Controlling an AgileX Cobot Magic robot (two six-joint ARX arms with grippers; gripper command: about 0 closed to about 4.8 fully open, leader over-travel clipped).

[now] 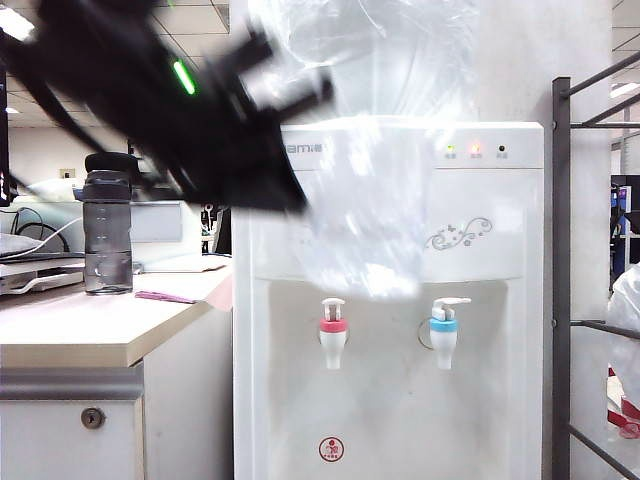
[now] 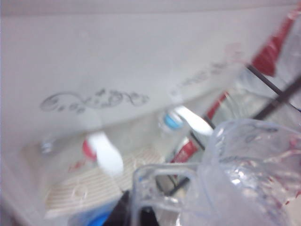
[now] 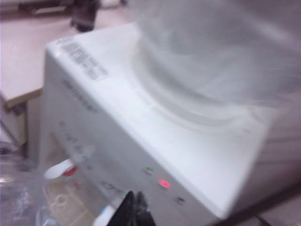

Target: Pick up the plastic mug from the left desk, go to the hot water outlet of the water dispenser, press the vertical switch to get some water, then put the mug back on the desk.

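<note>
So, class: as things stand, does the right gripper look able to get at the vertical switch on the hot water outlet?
Probably yes. The right gripper is shut, above and in front of the water dispenser. The vertical switch stands uncovered; the plastic mug, held by the left gripper, hangs higher.

An office under a tiled ceiling [image 1: 190,20] with bright light panels [image 1: 15,22]. A pale wall [image 1: 575,40] stands at right, fronted by a dark metal rack [image 1: 562,250]. More desks [image 1: 40,205] and cables [image 1: 40,235] sit behind.
</note>
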